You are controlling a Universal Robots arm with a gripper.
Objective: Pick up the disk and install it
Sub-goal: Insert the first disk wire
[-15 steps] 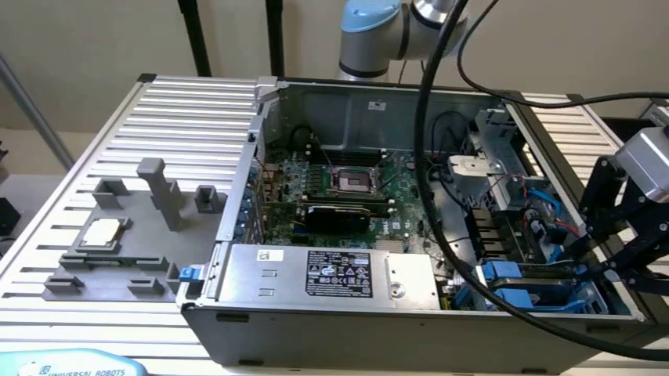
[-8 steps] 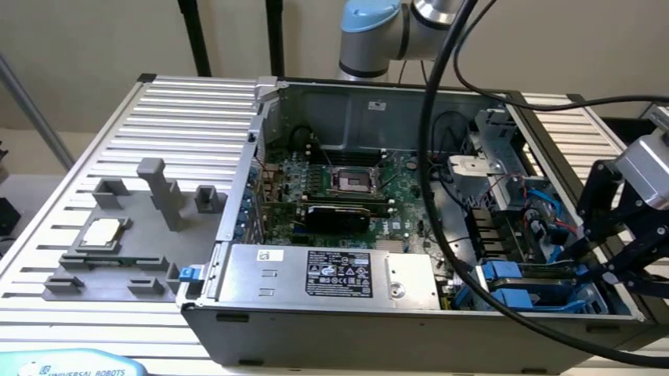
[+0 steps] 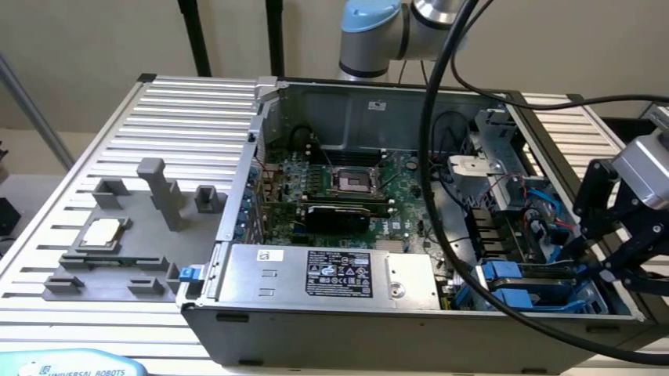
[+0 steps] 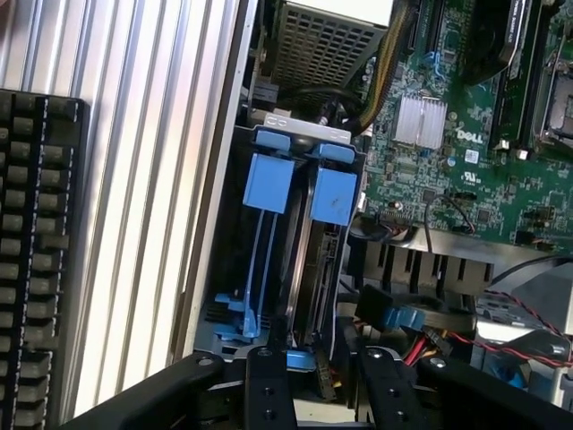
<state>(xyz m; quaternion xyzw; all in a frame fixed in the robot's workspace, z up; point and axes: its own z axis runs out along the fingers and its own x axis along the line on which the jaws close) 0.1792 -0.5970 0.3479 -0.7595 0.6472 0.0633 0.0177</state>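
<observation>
The disk stands on edge in the drive bay at the case's front corner, its blue carrier tab at the far end and a blue rail at the near end. In the exterior view the disk lies between blue carriers at the exterior view's right. My gripper hovers just over the disk's near end, open, with its two black fingers on either side of the disk's edge and small gaps showing. In the exterior view the gripper hangs over the case's right rim.
An empty blue carrier sits in the slot beside the disk. The open case holds a motherboard, a silver box with a black label, and red and blue cables beside the bay. A grey fixture holds a small silver chip. A keyboard lies outside the case.
</observation>
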